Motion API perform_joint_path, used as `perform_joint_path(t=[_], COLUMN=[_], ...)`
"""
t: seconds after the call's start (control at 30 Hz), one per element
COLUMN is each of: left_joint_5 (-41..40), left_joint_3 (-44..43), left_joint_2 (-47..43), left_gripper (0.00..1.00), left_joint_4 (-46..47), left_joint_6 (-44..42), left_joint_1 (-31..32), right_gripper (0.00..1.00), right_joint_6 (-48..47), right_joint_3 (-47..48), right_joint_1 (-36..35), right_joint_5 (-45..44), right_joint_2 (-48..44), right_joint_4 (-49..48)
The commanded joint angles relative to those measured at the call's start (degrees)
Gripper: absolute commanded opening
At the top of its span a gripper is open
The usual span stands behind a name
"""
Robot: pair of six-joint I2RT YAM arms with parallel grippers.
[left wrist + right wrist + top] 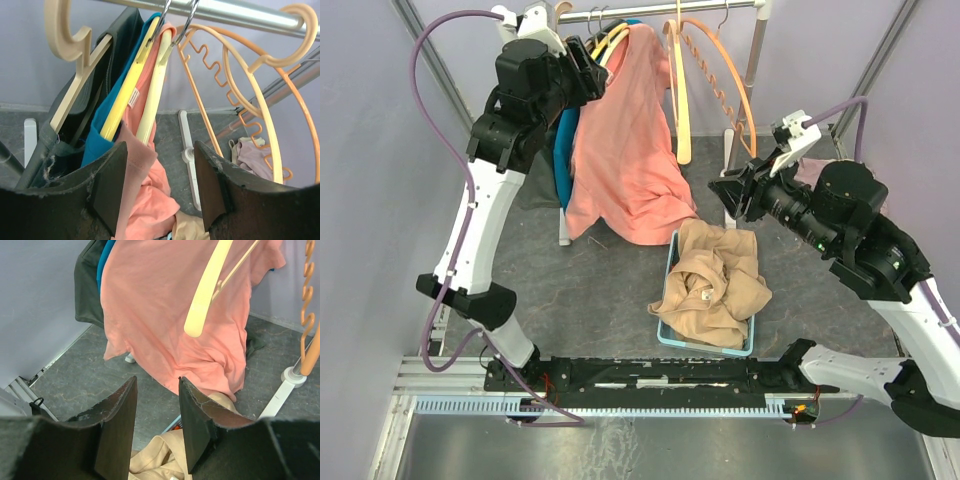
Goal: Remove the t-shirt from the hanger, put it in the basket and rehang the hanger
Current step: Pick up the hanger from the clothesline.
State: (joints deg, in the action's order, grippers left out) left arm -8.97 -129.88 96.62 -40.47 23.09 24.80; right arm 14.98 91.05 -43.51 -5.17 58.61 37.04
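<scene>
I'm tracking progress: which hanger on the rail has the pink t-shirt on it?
The cream hanger, next to the yellow one; the orange hangers are bare.

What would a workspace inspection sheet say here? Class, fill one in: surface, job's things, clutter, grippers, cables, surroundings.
Surface: grey table, mottled.
Job's things: pink t-shirt draped on cream hanger, one hanger arm's end still inside the shoulder.
Clutter: tan garment in blue bin; teal garment, dark garment, orange hangers on rail.
Grippers: left gripper open beside the t-shirt's top; right gripper open, empty.
Cables: purple cables, in loose loops.
Surroundings: lilac walls.
</scene>
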Motion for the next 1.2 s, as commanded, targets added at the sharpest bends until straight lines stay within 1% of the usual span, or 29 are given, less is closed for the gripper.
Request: perform_joint_path(t=[0.0, 0.23, 0.6, 0.8, 0.93, 1.03, 1.17], left_joint_5=[-1.4, -1.4, -3.1, 0.5, 1.6, 1.2, -1.8], left_joint_3=[-4.5, -8.0, -6.2, -5.6, -6.4, -6.8, -7.0], left_joint_2=[2.7, 6.1, 7.0, 7.7, 9.0, 9.5, 9.1], left_gripper=[0.62, 0.62, 0.61, 0.55, 0.5, 0.5, 0.51], left_joint_4=[2.5, 3.4, 5.6, 8.7, 8.4, 7.9, 7.1], left_joint_6=[-0.1, 0.4, -0.8, 0.0, 0.1, -0.1, -1.6], left_joint_1=[-0.4, -0.4, -0.4, -0.5, -0.5, -0.5, -0.6], right_gripper=[0.47, 0.47, 0.48, 0.48, 0.49, 0.49, 0.5], right_joint_6=[-0.6, -1.1, -1.8, -2.2, -2.5, -2.9, -3.6], right_joint_3=[0.7, 0.3, -0.3, -0.9, -1.0, -1.0, -0.7], right_joint_1=[-0.2, -0.3, -0.2, -0.2, -0.2, -0.2, -0.2], right_joint_5=[1.3, 1.3, 1.3, 1.1, 1.1, 1.0, 0.7], right_joint_2=[-0.5, -1.3, -2.4, -2.5, -2.6, -2.6, -2.5], right_joint_4=[-2.9, -2.9, -3.0, -3.0, -3.0, -2.9, -2.8])
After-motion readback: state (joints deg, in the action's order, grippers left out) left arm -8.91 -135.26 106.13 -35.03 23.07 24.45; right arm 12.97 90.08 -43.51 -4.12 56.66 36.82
